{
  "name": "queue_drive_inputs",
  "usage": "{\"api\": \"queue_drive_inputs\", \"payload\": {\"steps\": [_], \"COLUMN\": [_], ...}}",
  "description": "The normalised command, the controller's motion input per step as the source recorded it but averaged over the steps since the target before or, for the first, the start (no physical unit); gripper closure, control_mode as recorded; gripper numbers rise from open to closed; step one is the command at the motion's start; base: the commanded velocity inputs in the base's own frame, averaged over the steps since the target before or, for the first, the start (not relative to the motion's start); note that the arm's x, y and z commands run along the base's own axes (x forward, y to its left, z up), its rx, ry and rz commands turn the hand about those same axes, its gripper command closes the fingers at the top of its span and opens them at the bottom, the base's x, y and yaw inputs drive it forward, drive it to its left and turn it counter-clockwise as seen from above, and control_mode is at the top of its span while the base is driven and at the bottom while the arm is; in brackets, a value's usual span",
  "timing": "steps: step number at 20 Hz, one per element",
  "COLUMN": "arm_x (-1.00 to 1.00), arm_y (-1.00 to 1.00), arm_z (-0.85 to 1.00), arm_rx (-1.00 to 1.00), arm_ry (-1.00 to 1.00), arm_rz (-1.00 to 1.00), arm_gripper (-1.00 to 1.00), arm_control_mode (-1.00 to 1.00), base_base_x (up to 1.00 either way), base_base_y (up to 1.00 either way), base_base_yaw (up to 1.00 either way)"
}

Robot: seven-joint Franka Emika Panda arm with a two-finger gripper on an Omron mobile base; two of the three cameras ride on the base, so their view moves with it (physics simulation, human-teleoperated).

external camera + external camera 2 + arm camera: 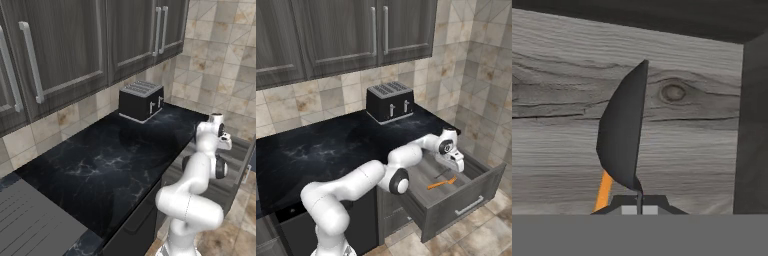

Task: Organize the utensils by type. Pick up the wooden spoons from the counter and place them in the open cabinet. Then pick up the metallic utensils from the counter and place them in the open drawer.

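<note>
My gripper [457, 168] reaches down into the open drawer [466, 206] at the right end of the counter [321, 145]. It is shut on a metallic utensil with a dark flat head [623, 135]. In the hand view the head stands up from between the fingertips of the gripper [639, 206], and a separate orange utensil [603, 192] slants off to the lower left, over the drawer's wood-grain floor [557, 125]. The held utensil hangs just above or on that floor; I cannot tell which. The wooden spoons and the open cabinet are out of view.
A black toaster [389, 102] stands at the back of the counter against the tiled wall. Upper cabinets [356, 30] with their doors shut hang above. The drawer's dark side wall [752, 130] is close on the right of the hand view.
</note>
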Motion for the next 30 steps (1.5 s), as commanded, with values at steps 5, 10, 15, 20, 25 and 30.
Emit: {"api": "queue_drive_inputs", "payload": {"steps": [5,10,15,20,25,30], "arm_x": [0.01,0.18,0.4,0.33,0.3,0.35], "arm_y": [-0.14,-0.1,-0.22,-0.22,-0.23,-0.29], "arm_z": [-0.33,-0.18,-0.15,-0.16,-0.05,0.0], "arm_rx": [0.09,0.13,0.09,0.0,0.02,0.03], "arm_ry": [0.04,0.03,0.17,0.21,0.16,0.15], "arm_rz": [0.0,0.0,0.0,0.0,0.0,0.0], "arm_gripper": [1.0,1.0,1.0,1.0,1.0,1.0], "arm_control_mode": [-1.0,-1.0,-1.0,-1.0,-1.0,-1.0], "base_base_x": [0.0,0.0,0.0,0.0,0.0,0.0], "base_base_y": [0.0,0.0,0.0,0.0,0.0,0.0], "base_base_yaw": [0.0,0.0,0.0,0.0,0.0,0.0]}}
